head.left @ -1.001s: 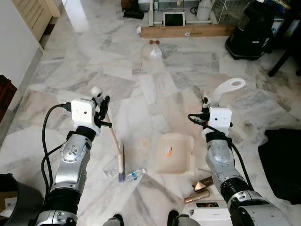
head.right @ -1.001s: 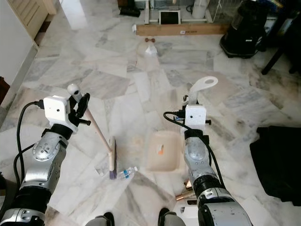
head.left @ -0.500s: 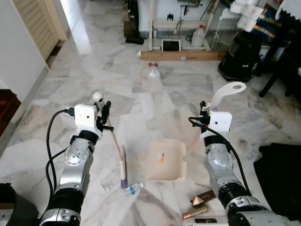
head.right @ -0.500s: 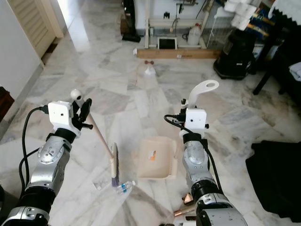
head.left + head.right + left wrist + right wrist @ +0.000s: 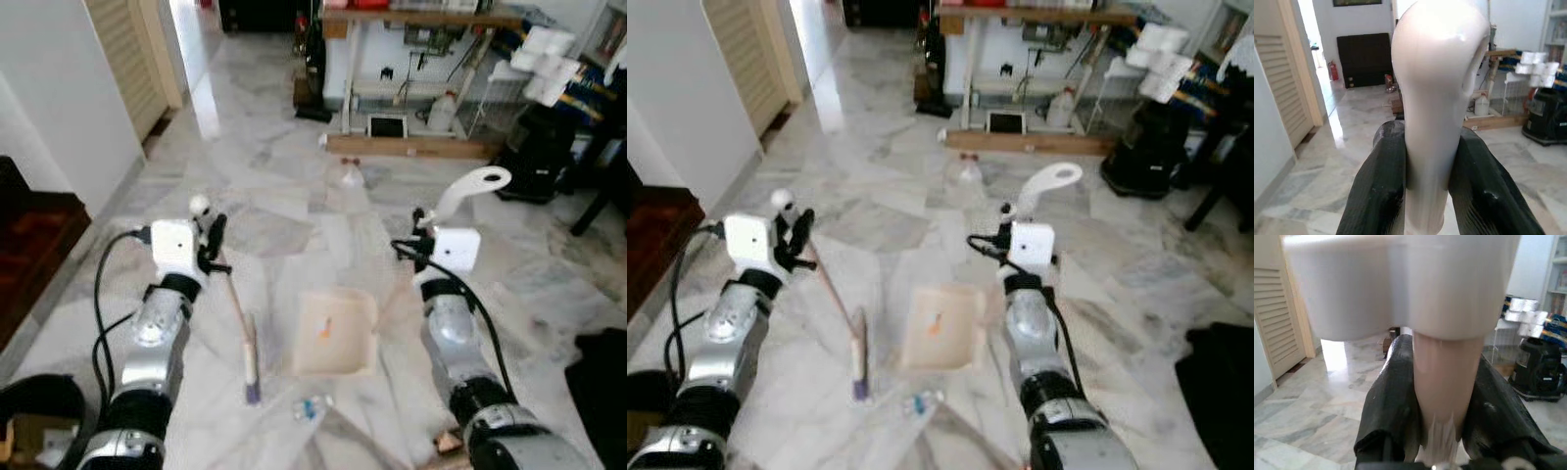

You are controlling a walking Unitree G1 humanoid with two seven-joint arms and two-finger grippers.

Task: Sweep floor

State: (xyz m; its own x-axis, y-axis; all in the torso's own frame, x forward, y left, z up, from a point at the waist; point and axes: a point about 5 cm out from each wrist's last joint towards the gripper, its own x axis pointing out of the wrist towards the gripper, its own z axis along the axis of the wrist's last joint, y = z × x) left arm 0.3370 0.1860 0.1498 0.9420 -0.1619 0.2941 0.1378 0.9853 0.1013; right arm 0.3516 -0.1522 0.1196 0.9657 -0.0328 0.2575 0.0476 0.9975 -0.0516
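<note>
Sweeping unfinished: left gripper (image 5: 1425, 196) clamps broom (image 5: 240, 323), right gripper (image 5: 1437, 426) clamps dustpan (image 5: 333, 333); bottle (image 5: 312, 406) beside dustpan remains.

2 silver, jointed metal arms, the left arm (image 5: 152, 338) and right arm (image 5: 456, 343), each carry a white boxy wrist camera with a looping black cable. Each ends in 2 long, matte black fingers (image 5: 1376, 196).
</note>
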